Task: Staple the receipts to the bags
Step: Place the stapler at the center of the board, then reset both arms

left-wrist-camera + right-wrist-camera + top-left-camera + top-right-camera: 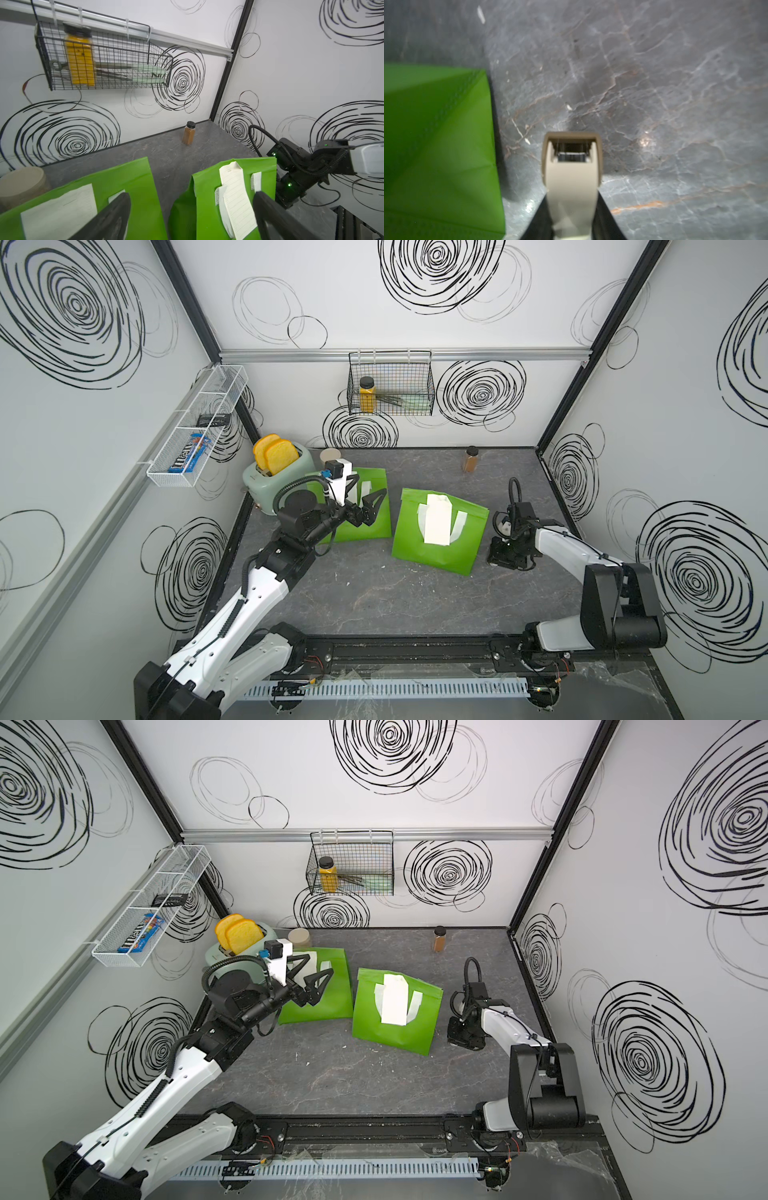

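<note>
Now the left arm stretches forward over the left bag [368,531]. The left gripper [371,484] hangs above it with its fingers spread wide, holding nothing. Both bags lie flat on the table [374,605], side by side, and each has a receipt on top: one [60,209] on the left bag, one [437,520] on the right bag [436,558]. The right arm bends down just beside the right bag, so the right gripper [503,556] points at the table. A tan stapler [572,176] sits between its fingers, but I cannot tell if they squeeze it.
</note>
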You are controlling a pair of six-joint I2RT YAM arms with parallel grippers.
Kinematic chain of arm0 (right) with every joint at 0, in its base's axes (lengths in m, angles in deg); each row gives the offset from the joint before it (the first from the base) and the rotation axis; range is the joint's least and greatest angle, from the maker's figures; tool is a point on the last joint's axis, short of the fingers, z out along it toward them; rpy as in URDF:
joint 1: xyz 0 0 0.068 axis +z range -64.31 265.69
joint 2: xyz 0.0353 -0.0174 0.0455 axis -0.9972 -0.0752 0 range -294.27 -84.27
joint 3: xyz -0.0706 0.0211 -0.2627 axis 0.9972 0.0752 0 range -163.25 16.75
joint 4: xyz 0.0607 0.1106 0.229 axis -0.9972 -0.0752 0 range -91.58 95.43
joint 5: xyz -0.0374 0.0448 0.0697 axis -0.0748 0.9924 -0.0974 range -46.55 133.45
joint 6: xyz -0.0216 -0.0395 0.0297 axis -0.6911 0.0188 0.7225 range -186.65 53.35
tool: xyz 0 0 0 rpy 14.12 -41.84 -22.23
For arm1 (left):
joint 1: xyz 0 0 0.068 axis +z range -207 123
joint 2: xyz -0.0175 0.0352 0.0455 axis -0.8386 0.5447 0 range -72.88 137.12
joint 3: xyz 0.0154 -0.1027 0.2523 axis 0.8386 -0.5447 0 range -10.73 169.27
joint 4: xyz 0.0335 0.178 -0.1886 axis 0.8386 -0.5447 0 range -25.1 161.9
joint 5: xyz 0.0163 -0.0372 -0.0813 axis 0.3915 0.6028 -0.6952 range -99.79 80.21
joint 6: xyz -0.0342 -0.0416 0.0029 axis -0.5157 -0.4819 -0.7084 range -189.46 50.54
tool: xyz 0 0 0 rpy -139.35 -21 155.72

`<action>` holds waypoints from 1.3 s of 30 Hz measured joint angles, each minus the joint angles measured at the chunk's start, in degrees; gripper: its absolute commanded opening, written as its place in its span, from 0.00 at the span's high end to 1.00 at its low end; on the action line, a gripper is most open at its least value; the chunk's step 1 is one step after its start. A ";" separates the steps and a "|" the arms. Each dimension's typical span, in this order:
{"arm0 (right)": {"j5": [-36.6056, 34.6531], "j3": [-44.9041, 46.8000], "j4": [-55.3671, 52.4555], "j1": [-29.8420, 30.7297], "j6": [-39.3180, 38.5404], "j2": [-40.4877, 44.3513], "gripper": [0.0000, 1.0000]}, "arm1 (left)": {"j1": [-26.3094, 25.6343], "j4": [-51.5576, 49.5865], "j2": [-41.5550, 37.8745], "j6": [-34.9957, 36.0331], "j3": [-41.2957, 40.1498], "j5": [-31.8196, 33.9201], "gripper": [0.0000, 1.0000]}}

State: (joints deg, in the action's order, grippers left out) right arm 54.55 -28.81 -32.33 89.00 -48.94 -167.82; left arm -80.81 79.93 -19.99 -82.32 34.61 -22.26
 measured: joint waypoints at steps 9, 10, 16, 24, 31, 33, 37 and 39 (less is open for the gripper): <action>-5.29 -7.87 -1.29 -0.81 1.09 -0.90 0.34 | 3.67 -4.85 -1.55 -0.98 -5.46 18.40 0.04; -6.40 -7.80 -0.37 -0.98 1.31 -0.04 0.33 | 4.74 -5.46 -1.55 -1.64 -6.60 20.72 0.04; -13.75 -0.39 15.82 -1.14 0.04 8.79 0.03 | 11.58 -8.33 -0.72 -4.70 -13.31 31.91 0.04; -22.25 17.35 48.22 -1.03 -6.99 10.73 0.03 | 18.71 2.40 8.28 -0.79 -22.80 43.21 0.04; -25.33 23.96 69.26 -1.03 -10.93 3.85 0.03 | 20.37 34.36 16.61 8.83 -32.81 40.48 0.04; -24.87 23.54 72.98 -1.18 -11.39 2.10 0.03 | 20.37 40.33 20.26 10.93 -34.05 38.16 0.04; -21.55 24.81 83.43 -1.53 -12.57 -0.26 0.03 | 20.22 46.16 22.93 13.60 -33.35 34.71 0.04; -19.93 25.90 85.70 -1.79 -12.96 -0.28 0.03 | 20.06 48.52 22.69 14.49 -33.35 33.05 0.04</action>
State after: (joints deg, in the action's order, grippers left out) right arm 34.61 -2.91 53.37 87.21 -61.90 -168.10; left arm -60.75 128.45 2.69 -67.83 1.26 10.79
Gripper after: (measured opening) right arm 0.975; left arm 0.957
